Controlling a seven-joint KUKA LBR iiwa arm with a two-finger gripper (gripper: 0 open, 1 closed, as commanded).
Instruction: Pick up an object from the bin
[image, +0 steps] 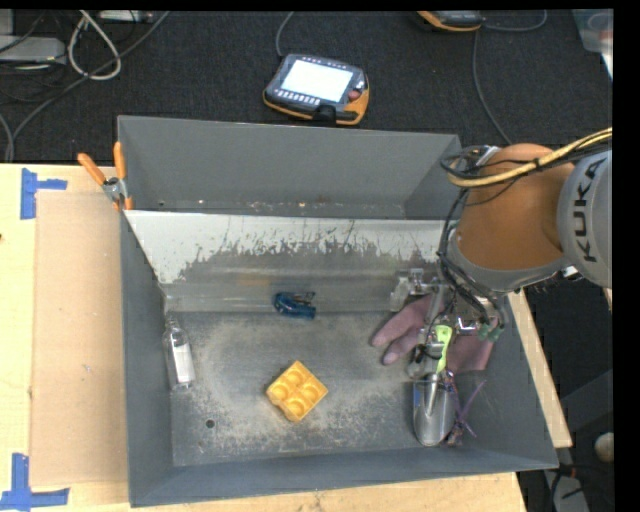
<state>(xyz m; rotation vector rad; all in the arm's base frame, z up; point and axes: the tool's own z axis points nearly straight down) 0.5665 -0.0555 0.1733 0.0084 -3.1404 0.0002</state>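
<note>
Your claw (436, 352) sits over a mauve cloth-like thing (403, 332) at the bin's (300, 170) right, partly hiding it, with a grey metallic piece (430, 412) just below; clenched or released, you cannot tell.

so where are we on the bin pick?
Done: approach only; the end effector sits low at the right of the grey metal bin, above the mauve floppy piece and silver metal cylinder. In hand: nothing visibly gripped. Left: grasp and lift. The yellow square waffle-patterned block and small blue plastic piece lie apart, untouched.
</note>
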